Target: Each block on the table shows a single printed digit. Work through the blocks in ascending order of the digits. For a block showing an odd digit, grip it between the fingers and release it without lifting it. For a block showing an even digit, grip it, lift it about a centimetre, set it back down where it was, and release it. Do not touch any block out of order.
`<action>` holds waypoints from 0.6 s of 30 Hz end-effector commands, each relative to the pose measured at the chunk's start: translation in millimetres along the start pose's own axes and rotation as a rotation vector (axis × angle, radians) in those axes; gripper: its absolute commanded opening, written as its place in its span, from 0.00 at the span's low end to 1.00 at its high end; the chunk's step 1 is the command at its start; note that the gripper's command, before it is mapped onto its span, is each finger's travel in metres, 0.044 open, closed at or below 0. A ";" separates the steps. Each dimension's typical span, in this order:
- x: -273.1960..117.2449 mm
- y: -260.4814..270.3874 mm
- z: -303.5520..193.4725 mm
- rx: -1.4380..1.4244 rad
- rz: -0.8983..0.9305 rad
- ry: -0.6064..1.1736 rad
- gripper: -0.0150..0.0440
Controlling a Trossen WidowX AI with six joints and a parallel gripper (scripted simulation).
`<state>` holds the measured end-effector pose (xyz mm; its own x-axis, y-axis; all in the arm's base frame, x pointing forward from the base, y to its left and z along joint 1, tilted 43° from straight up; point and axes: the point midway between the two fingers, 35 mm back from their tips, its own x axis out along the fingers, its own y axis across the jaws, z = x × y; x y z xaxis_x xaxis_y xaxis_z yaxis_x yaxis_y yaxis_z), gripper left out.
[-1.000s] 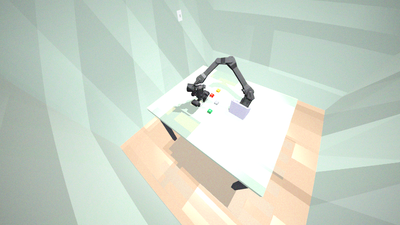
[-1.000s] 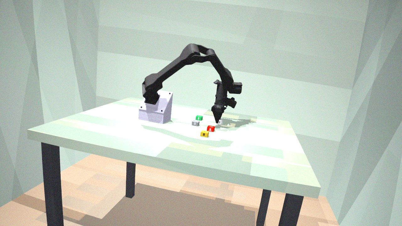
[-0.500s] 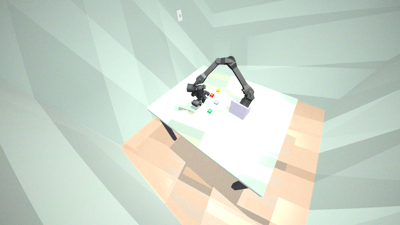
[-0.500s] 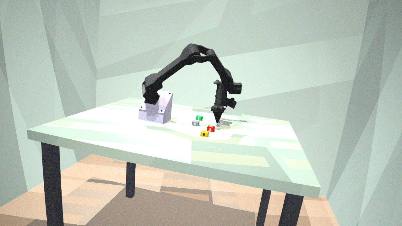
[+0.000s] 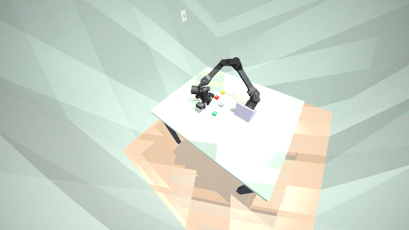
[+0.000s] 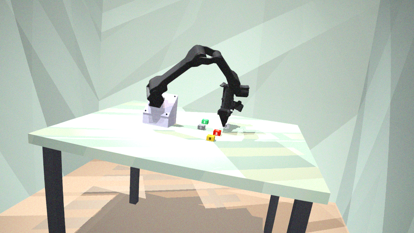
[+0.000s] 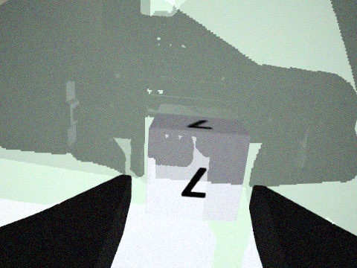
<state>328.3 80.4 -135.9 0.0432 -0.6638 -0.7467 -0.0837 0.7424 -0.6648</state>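
The white block with a black 7 [image 7: 167,197] [image 6: 227,126] stands on the table [image 5: 243,148] [image 6: 115,138]. My gripper [image 7: 192,192] [image 6: 223,126] [image 5: 206,105] is partly open, its fingers on either side of the 7 block, with a narrow gap at each side in the wrist view. The grey block with 0 [image 6: 201,127] [image 5: 221,104], green block with 2 [image 6: 204,121] [image 5: 214,113], red block with 9 [image 6: 217,132] [image 5: 216,97] and yellow block with 8 [image 6: 210,138] [image 5: 223,92] rest on the table, apart from my fingers. In the top view the gripper hides most of the 7 block.
The arm's pale lilac base [image 5: 243,112] [image 6: 170,117] stands on the table beyond the grey and green blocks. The red block is the closest one beside my gripper in the exterior view. The arm's dark shadow falls across the 7 block in the wrist view.
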 end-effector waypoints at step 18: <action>-48.9 0.9 1.2 -0.004 -0.001 -0.001 0.84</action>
<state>326.6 104.2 -110.5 0.0488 -0.6687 -0.7419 -0.0943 0.7364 -0.6700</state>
